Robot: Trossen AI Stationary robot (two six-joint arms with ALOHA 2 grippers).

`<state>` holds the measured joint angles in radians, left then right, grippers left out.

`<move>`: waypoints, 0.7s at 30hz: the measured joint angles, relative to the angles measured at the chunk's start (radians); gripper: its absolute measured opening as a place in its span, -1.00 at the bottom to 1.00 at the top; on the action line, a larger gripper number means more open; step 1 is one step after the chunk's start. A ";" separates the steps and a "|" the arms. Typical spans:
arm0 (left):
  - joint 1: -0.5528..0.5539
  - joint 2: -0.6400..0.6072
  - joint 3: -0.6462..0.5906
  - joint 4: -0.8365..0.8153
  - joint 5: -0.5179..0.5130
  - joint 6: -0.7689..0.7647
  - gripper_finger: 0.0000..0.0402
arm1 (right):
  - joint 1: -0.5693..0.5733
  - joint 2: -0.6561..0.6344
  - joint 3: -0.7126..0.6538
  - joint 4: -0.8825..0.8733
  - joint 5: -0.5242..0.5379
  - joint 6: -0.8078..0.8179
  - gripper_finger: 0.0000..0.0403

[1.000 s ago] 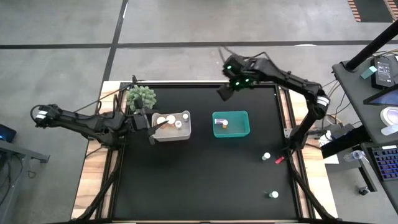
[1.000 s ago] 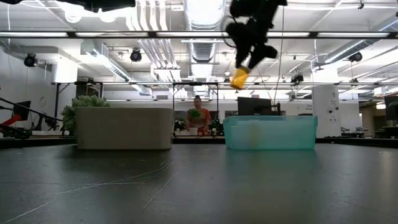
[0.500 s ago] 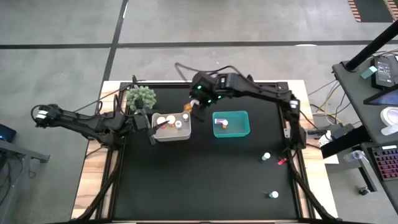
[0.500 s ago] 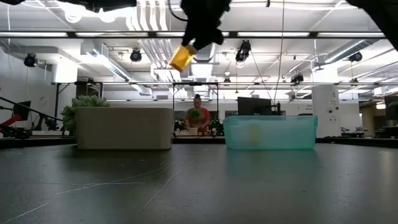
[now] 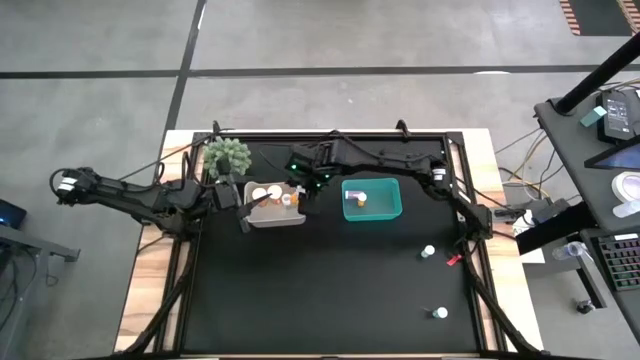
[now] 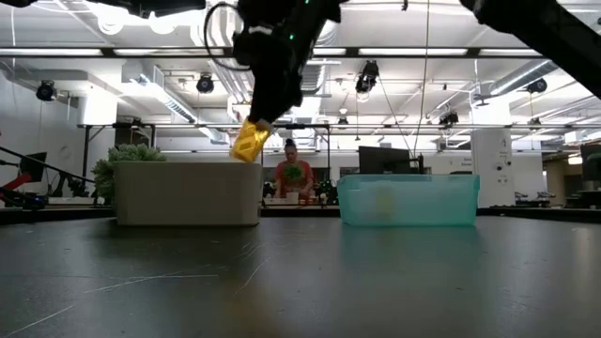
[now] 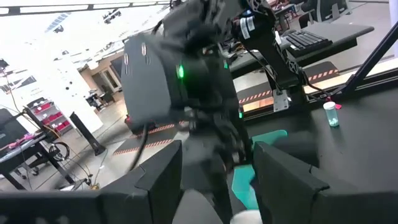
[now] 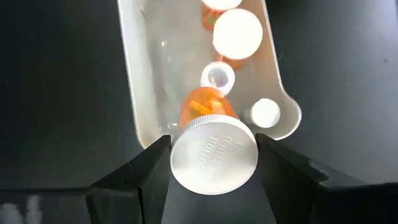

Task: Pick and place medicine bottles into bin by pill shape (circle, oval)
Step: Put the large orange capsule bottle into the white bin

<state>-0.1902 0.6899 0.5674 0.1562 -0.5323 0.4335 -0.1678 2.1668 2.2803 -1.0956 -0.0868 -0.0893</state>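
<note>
One amber bottle (image 8: 209, 134), pinched in the right gripper (image 5: 300, 192), has travelled from beyond the teal bin (image 5: 372, 199) to directly above the white bin (image 5: 262, 215), ready for release; left gripper (image 5: 243, 203) spread, idle.

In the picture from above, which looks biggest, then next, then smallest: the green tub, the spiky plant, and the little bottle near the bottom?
1. Green tub
2. Spiky plant
3. Little bottle, by far the smallest

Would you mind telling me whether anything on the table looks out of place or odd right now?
Two small bottles sit loose on the black table near its right edge, far from the white bin and teal bin. A small red item lies beside the nearer one; what it is cannot be told.
</note>
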 joint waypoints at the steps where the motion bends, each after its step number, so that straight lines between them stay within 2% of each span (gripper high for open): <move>1: 0.000 0.000 0.000 0.000 0.000 0.000 -0.09 | 0.000 0.009 0.000 0.000 0.000 -0.007 0.01; 14: -0.001 0.009 0.000 0.000 0.000 0.004 -0.09 | 0.000 0.036 -0.002 0.010 0.000 -0.055 0.02; 21: 0.000 0.008 0.000 0.000 0.000 0.018 -0.09 | 0.000 0.036 -0.004 0.012 0.000 -0.052 0.13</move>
<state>-0.1905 0.6975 0.5674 0.1563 -0.5320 0.4515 -0.1677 2.2024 2.2762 -1.0840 -0.0868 -0.1413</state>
